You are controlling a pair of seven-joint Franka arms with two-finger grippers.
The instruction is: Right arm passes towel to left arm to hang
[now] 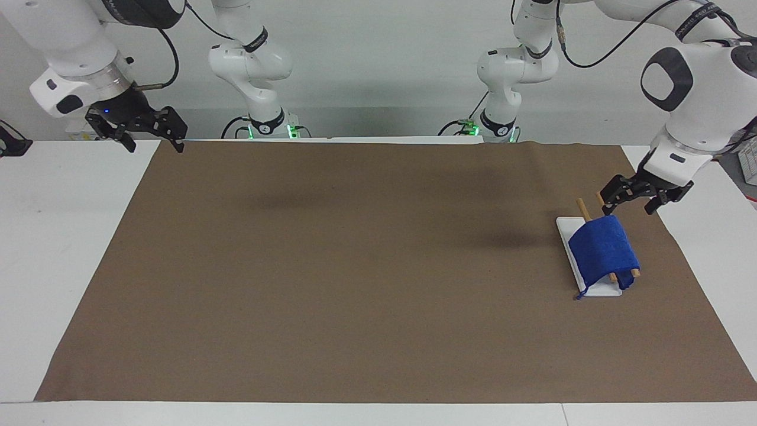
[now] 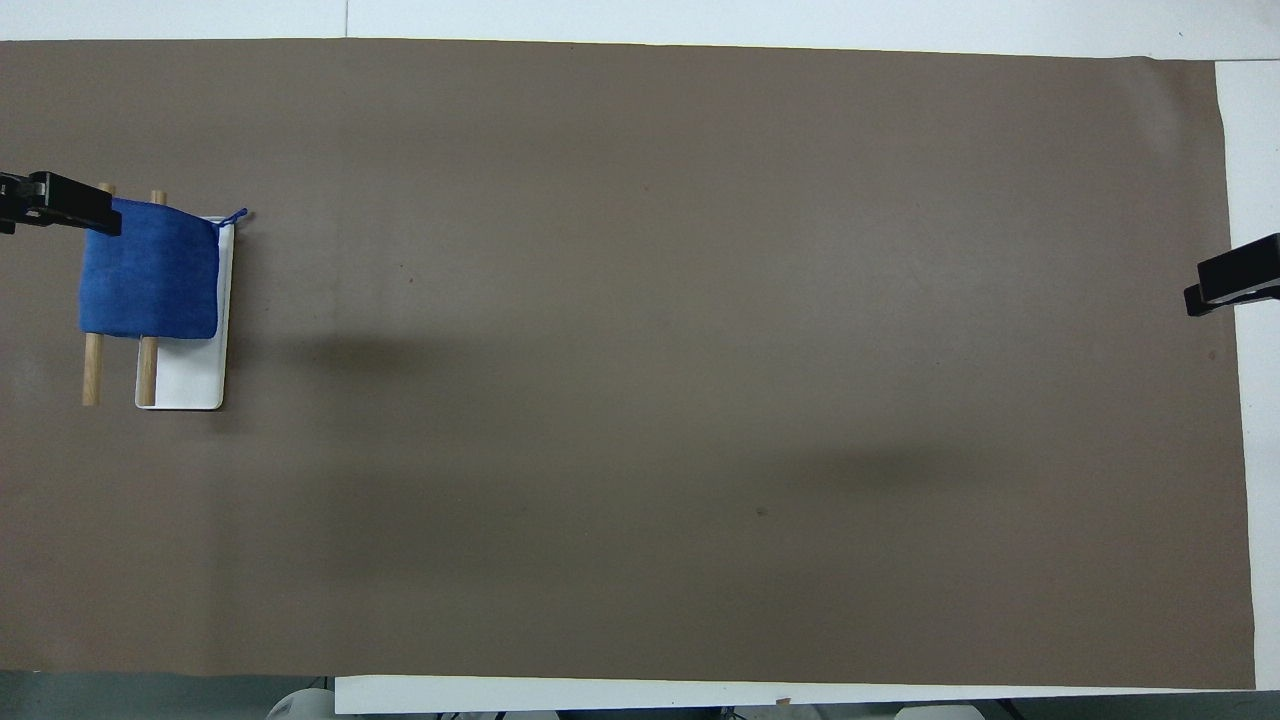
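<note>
Royal-blue fabric, the towel [image 1: 603,251], is seen at the right of the facing frame, draped over two wooden dowels [image 1: 582,206] on a small white base [image 1: 566,230], toward the left arm's end of the table. Its long axis runs along the dowels. The left gripper [image 1: 631,202] is held high above the towel, fingers spread, nothing gripped. The right gripper [image 1: 151,137], at upper left, is likewise spread and empty, well apart; the left arm is judged far nearer.
</note>
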